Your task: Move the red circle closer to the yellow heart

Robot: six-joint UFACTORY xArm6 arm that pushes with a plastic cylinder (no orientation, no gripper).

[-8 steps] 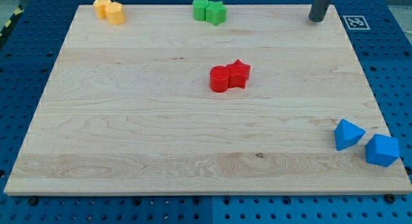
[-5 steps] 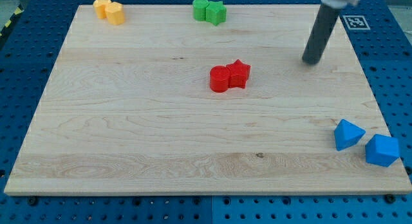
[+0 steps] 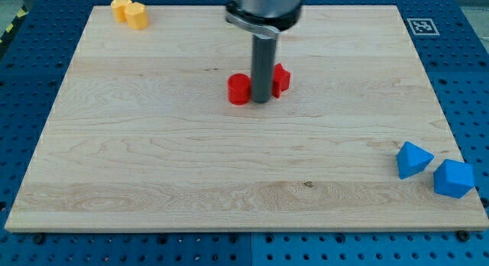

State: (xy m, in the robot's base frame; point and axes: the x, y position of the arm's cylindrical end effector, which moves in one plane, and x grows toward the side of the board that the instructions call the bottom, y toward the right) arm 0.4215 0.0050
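Observation:
The red circle [image 3: 239,89] lies on the wooden board just left of my tip [image 3: 260,101]. The red star [image 3: 281,79] lies just right of the rod, partly hidden by it. My tip stands between the two red blocks and touches or nearly touches both. The yellow heart [image 3: 120,5] sits at the board's top left corner, with a second yellow block [image 3: 137,16] pressed against its right side. The arm's body covers the top middle of the board.
Two blue blocks [image 3: 413,160] [image 3: 453,179] lie near the board's bottom right corner. A black-and-white marker tag [image 3: 422,26] sits off the board at the top right. The green blocks are hidden behind the arm.
My tip has swept from the top right of the board down and left to the red pair. The red circle has slid left, away from the red star.

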